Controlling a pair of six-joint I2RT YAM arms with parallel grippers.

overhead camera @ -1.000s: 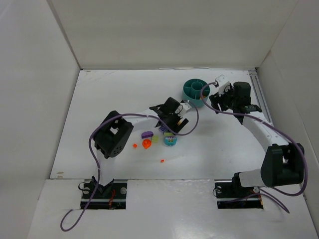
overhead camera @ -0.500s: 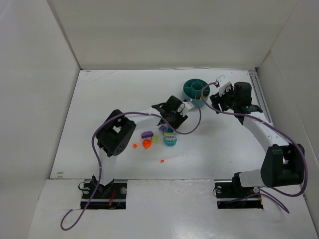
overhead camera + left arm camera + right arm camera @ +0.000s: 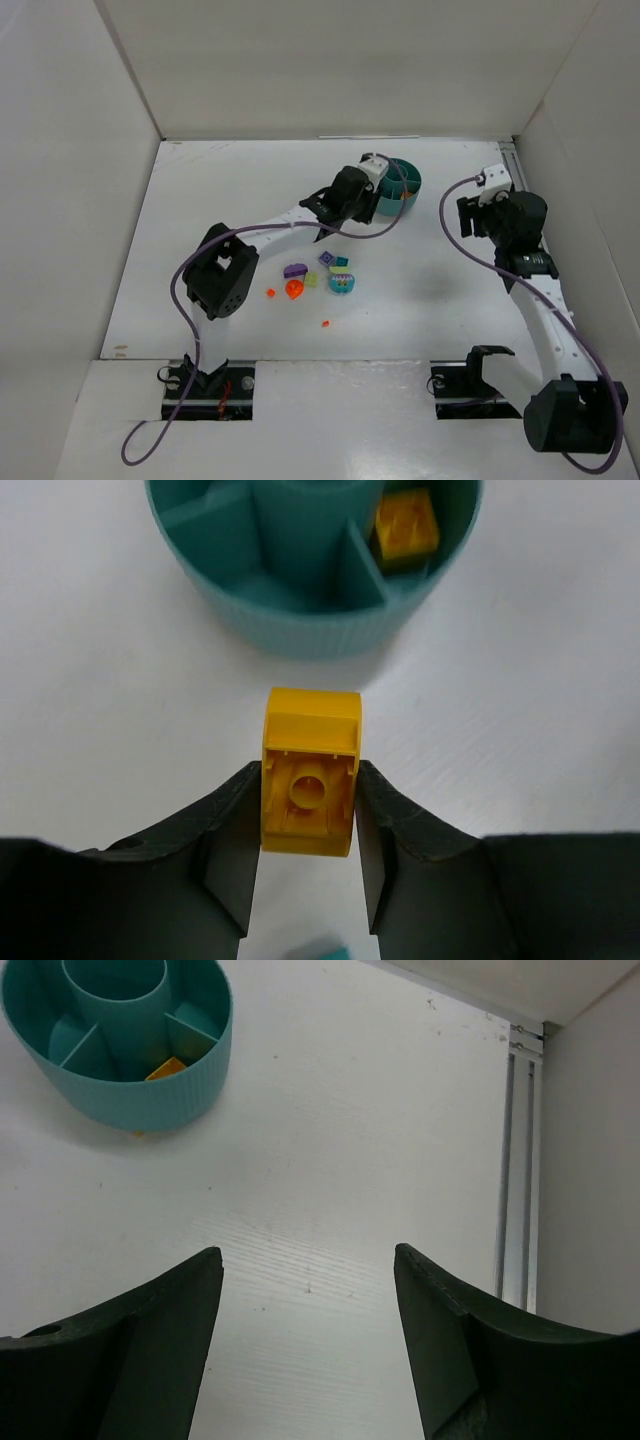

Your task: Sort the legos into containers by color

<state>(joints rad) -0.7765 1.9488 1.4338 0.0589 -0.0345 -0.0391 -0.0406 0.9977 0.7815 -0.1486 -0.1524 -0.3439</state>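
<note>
My left gripper [image 3: 310, 776] is shut on a yellow lego [image 3: 310, 790], held with its hollow underside facing the camera, just short of the round teal container [image 3: 300, 632]. Another yellow lego [image 3: 407, 525] lies in one wedge of it. From above, the left gripper [image 3: 358, 192] overlaps the container's [image 3: 405, 186] left rim. The other legos lie mid-table: purple [image 3: 295, 270], orange-red [image 3: 294, 289], light green [image 3: 311, 279] and teal [image 3: 342, 283]. My right gripper [image 3: 308, 1255] is open over bare table, right of the container [image 3: 150, 1100].
Two tiny orange bits [image 3: 325, 323] [image 3: 270, 292] lie apart from the pile. A metal rail [image 3: 518, 1160] runs along the right wall. White walls enclose the table on three sides. The left arm's purple cable [image 3: 300, 232] loops over the table.
My left gripper shut on the yellow lego at the pile and carried it up to the container. My right arm drew back to the right, away from the container.
</note>
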